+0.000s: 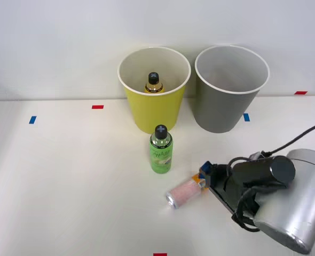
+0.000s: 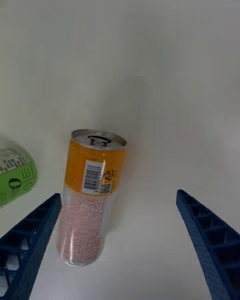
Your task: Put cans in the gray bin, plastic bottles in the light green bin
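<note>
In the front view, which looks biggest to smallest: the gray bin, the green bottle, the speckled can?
1. Round gray plastic bin
2. Clear green black-capped bottle, standing
3. Pinkish speckled can, lying down; close to the bottle, so unsure.

A speckled pink-and-white can [image 2: 90, 200] with an orange band and silver top lies on its side on the pale bench [image 2: 165, 80]; the hand [image 2: 120, 245] is spread wide, both blue ribbed fingers still above the can; a green bottle [image 2: 14, 176] stands nearby.
</note>
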Action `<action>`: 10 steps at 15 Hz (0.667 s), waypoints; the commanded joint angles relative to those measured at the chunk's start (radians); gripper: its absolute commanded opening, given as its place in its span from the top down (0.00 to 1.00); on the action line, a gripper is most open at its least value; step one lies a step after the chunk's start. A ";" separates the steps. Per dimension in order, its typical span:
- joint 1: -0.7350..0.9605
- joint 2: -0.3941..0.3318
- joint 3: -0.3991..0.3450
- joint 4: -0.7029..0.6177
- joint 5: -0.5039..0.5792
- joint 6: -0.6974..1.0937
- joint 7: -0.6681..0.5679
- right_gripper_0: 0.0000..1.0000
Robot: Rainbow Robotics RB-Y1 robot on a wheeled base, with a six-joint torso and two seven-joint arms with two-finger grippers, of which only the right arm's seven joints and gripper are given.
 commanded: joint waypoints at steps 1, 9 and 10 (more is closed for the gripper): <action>-0.036 0.030 -0.002 0.039 -0.022 -0.001 0.009 0.03; -0.090 0.074 0.000 0.136 -0.099 0.000 0.008 0.01; -0.106 0.093 0.000 0.171 -0.097 0.000 0.005 0.01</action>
